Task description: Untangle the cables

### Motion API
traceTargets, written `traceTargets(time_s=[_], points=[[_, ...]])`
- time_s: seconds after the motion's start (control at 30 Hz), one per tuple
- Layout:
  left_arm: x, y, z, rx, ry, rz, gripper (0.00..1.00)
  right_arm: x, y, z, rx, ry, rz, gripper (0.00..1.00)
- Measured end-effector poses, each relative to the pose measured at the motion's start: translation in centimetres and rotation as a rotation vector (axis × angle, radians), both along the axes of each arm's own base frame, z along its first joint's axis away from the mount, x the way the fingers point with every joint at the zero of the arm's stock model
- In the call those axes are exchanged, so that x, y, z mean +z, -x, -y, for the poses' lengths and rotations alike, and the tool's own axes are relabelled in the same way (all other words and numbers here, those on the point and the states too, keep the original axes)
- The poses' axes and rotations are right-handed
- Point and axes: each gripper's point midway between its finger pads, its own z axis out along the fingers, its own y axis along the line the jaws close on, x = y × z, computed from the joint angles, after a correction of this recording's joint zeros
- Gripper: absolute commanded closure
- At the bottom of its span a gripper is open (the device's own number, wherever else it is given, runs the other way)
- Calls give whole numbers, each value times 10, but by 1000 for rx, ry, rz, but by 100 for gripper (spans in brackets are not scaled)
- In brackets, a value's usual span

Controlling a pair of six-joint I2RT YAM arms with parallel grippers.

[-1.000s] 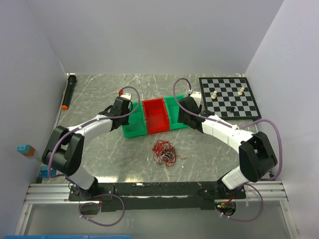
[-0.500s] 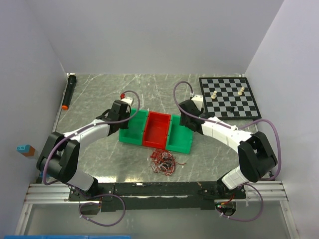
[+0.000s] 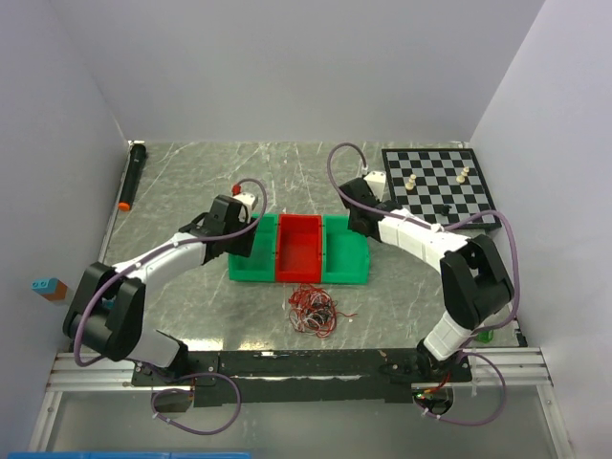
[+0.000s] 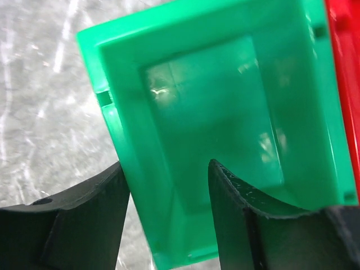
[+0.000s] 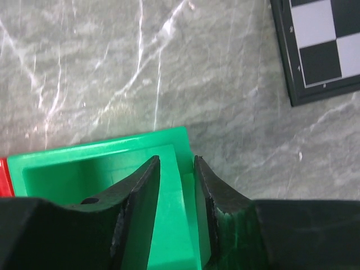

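- From above: the cables [image 3: 314, 311] lie as one roundish red-brown tangle on the surface [image 3: 191, 182], just on my side of the red bin [image 3: 298, 247]. The tangle has no clear long axis. My left hand [image 3: 241, 236] is at the outer wall of the left green bin [image 3: 251, 266] and my right hand [image 3: 356, 218] at the far corner of the right green bin [image 3: 346, 260]. The tangle is nearer to me than both hands and about equally far from each, so I judge that either one must pull back toward me.
- Left wrist: my left hand [image 4: 166, 166] stands astride the wall of the bin, parted wider than the wall, and grips nothing. No cables are seen here.
- Right wrist: my right hand [image 5: 177, 160] is narrow, with one finger on each side of the bin wall. I cannot tell if it presses. No cables are here either.
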Motion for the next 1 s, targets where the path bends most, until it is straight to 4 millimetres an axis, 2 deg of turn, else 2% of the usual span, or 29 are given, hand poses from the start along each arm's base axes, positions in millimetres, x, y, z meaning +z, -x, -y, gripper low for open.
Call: traceTargets(time_s=[0.17,0.33,0.43,0.5,0.57,0.73,0.77,0.87,1.0], points=[[-1,13,6,-71,26,-25,39,1,-15,4,-23,2,2,61],[-2,10,10,-91,27,-23,40,1,-25,7,-45,-8,8,60],[-4,4,11,-86,20,-27,39,1,-25,8,-49,-8,12,54],[-4,-3,14,-83,21,-28,29,1,-25,9,-55,-7,13,48],[-3,-6,18,-88,33,-31,23,1,-25,9,-64,-13,16,42],[0,-4,24,-115,51,-40,1,2,-14,12,-62,-31,23,31],[2,-2,24,-117,52,-43,3,3,-9,14,-57,-33,23,29],[13,5,24,-129,62,-43,3,14,-4,14,-39,-55,48,24],[43,13,20,-166,67,12,3,47,-3,8,-6,-106,123,18]])
